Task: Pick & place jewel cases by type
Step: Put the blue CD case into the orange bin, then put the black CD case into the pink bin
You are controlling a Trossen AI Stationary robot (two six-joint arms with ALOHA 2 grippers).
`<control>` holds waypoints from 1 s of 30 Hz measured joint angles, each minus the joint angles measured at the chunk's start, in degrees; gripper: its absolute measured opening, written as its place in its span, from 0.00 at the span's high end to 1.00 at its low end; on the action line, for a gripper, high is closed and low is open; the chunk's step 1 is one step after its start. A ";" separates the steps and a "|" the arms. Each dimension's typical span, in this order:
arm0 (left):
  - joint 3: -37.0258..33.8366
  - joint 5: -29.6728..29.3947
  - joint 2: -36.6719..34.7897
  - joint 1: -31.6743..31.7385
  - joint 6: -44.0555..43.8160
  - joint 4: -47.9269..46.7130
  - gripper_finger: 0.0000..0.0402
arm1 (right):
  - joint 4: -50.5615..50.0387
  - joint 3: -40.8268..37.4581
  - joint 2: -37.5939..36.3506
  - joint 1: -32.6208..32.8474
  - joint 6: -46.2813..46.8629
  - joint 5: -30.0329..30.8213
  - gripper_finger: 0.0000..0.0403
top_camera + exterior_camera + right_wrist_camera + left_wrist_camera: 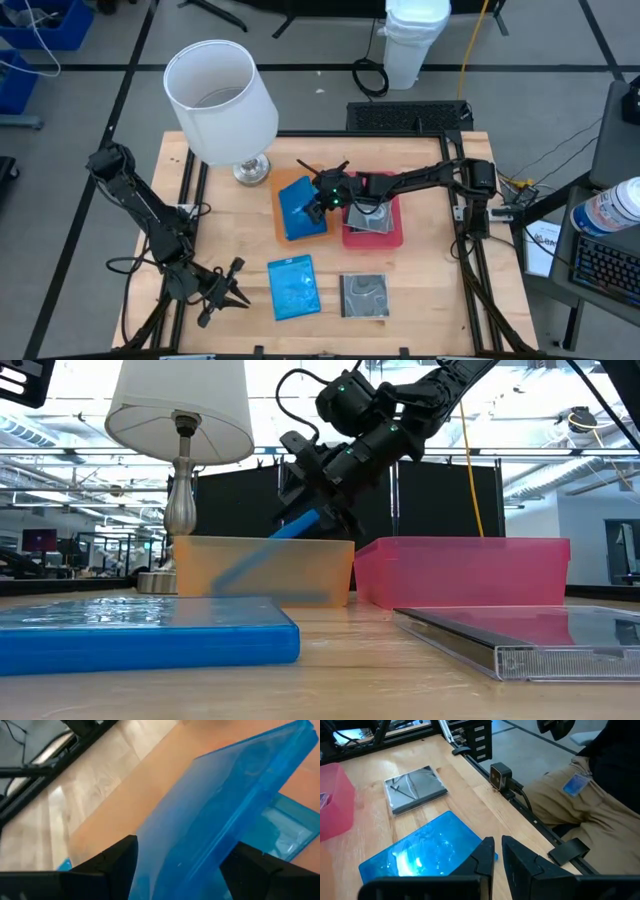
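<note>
Right claw (318, 203) hovers over the orange tray (281, 217) in the high view, fingers spread wide, with a tilted blue jewel case (300, 207) just beside and under them; whether they touch it cannot be told from above. Another blue case (293, 287) lies flat on the worktop (420, 270) near the front edge, and a clear, dark-lined case (364, 295) lies to its right. More clear cases rest in the red tray (389, 237), partly covered by the arm. The left claw (222, 292) waits at the near left corner, fingers narrow and holding nothing.

From the low view, the right claw (318, 488) hangs above the orange tray (262, 570), and the blue case (296, 525) leans with its upper end at the fingers and its lower end inside the tray, blurred through the tray wall. The red tray (462, 570) stands to the right; its contents cannot be made out.

The left wrist view shows the left claw (496, 851) nearly closed above the flat blue case (422, 852), with the clear case (415, 787) beyond it and a seated person's legs (580, 810) past the worktop edge.

The right wrist view shows the tilted blue case (225, 815) between the spread fingers (107, 857), cut off by the frame, with another blue case (280, 832) partly hidden beneath it.
</note>
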 joint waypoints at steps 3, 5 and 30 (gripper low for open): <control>0.00 0.02 -0.02 0.00 0.05 0.00 0.90 | -0.80 0.00 0.00 0.03 -2.23 1.34 0.38; 0.00 0.00 0.00 0.00 0.07 0.00 0.90 | -1.47 0.00 0.00 0.01 -3.69 1.46 0.38; 0.02 -0.46 -0.02 0.00 1.50 1.12 0.90 | -30.11 10.84 -7.01 10.16 -26.08 13.63 0.47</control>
